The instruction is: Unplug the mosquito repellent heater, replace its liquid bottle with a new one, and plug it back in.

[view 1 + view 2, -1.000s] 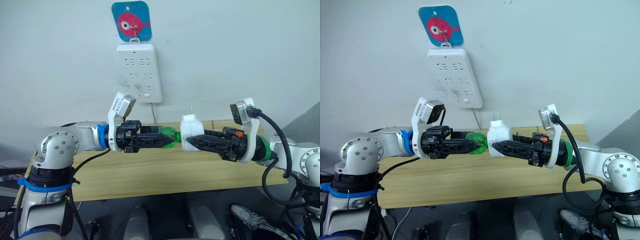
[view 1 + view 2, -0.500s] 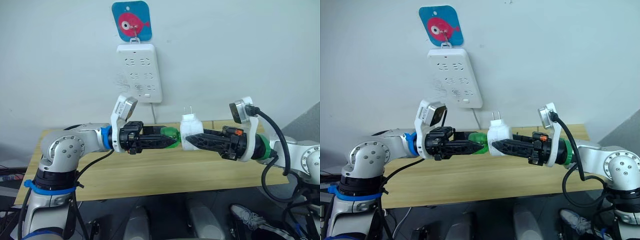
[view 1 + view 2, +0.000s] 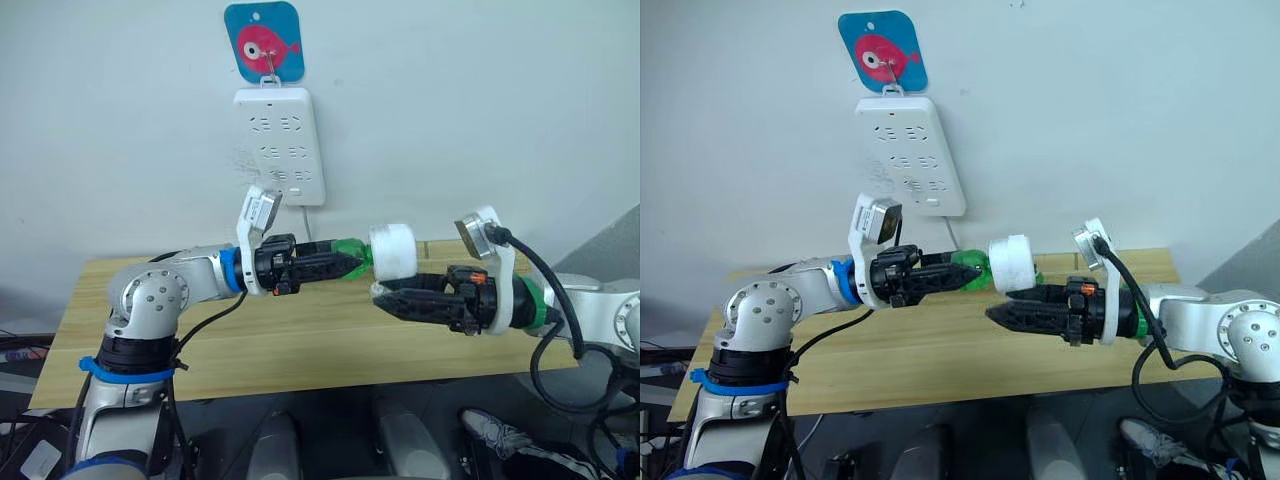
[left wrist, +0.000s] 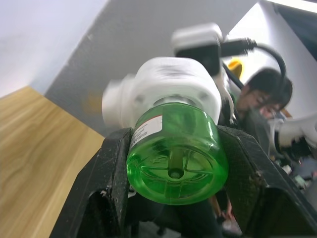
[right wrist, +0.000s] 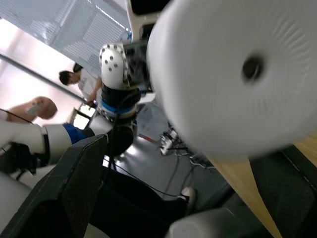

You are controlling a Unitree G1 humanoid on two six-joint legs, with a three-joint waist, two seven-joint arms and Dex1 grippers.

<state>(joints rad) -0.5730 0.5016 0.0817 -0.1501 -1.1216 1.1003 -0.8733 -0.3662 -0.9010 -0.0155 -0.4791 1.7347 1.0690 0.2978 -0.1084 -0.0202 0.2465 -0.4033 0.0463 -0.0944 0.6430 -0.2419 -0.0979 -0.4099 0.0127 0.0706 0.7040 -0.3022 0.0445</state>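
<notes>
In the left eye view, the mosquito repellent heater (image 3: 394, 250) is seen in the air below and to the right of the power strip (image 3: 279, 146), above the wooden table (image 3: 300, 340). A green bottle (image 3: 345, 256) is joined to the heater's left end, so the long axis of the pair lies level, from left to right. The bottle is clenched by the left gripper (image 3: 335, 264). The right gripper (image 3: 386, 296) is just under the heater with its jaws apart, grasping nothing.

In the left wrist view, the round base of the bottle (image 4: 177, 154) is held between the two black fingers (image 4: 111, 173), and the heater (image 4: 173, 84) sits beyond it on the same axis.

In the right wrist view, the heater's end with the vent hole (image 5: 252, 67) is seen close above the spread fingers (image 5: 74, 171). The right gripper is judged the nearer one to take the heater, from below.
</notes>
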